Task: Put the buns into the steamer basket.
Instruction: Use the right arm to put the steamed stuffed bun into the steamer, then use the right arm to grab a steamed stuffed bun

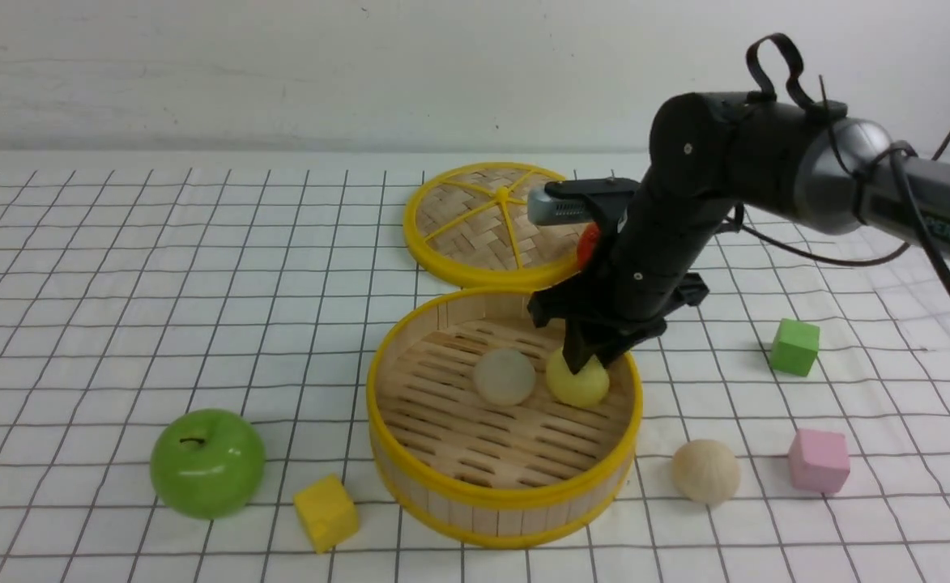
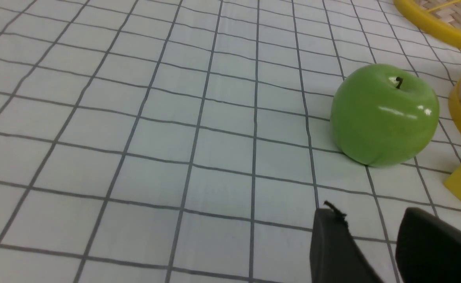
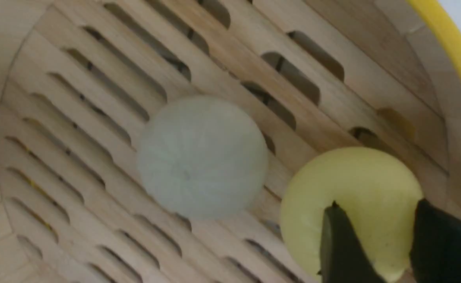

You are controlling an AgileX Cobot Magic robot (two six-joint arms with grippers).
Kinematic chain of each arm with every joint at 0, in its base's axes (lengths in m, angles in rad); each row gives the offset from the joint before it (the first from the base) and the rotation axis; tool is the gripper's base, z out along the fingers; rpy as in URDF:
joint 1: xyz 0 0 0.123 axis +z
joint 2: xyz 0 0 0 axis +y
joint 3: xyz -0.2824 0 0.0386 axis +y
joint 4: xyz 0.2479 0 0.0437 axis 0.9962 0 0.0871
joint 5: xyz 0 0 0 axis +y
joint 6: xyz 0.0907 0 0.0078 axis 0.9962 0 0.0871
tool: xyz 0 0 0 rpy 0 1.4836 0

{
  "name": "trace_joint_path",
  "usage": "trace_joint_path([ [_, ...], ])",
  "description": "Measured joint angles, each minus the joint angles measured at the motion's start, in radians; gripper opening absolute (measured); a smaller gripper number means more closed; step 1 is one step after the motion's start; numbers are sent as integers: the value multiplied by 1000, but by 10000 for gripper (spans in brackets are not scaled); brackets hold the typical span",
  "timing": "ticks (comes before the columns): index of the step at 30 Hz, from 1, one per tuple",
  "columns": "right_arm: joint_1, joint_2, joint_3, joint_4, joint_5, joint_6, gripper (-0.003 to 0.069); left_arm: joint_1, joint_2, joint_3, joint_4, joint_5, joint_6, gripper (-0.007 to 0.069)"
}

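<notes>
The gridded cloth (image 1: 118, 267) is carrying the steamer basket (image 1: 442, 484), which is sitting open at the centre. The woven lid (image 1: 475, 227) is lying just behind it; whether the two are touching cannot be told. The left gripper (image 2: 368, 220) is idling beside the green apple (image 2: 383, 114), with its jaws slightly spread over bare cloth and holding nothing, so it is posing no immediate hazard. The right gripper (image 1: 581, 360) is reaching down inside the basket by the far right wall. Its fingers (image 3: 344, 251) are lying over the top of the yellow bun (image 1: 580, 382), which is resting on the slatted floor just beside the white bun (image 1: 504, 376). The jaws are standing narrowly apart with bun surface showing between them; whether they are pinching it or merely straddling it cannot be told. If they are gripping when the arm rises, the bun is likely to be carried out of the basket. A sideways exit is risking a knock against the wall, which could shift the basket, or a nudge that sends the yellow bun into its neighbour. The third bun (image 1: 705, 471) is lying outside on the cloth, between the basket and the pink cube (image 1: 820, 461). Being round, it is liable to roll away under an off-centre pinch, and a wide approach is risking contact with that cube.
</notes>
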Motion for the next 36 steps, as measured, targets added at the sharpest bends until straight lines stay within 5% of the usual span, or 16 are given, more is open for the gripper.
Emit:
trace_joint_path([
  [8, 0, -153, 23, -77, 155, 7, 388, 0, 0, 0, 0, 0, 0, 238],
  [18, 0, -372, 405, -92, -21, 23, 388, 0, 0, 0, 0, 0, 0, 238],
  [26, 0, -382, 680, -152, -310, 27, 344, 0, 0, 0, 0, 0, 0, 238],
  [36, -23, -369, 689, -185, -375, 31, 232, 0, 0, 0, 0, 0, 0, 238],
])
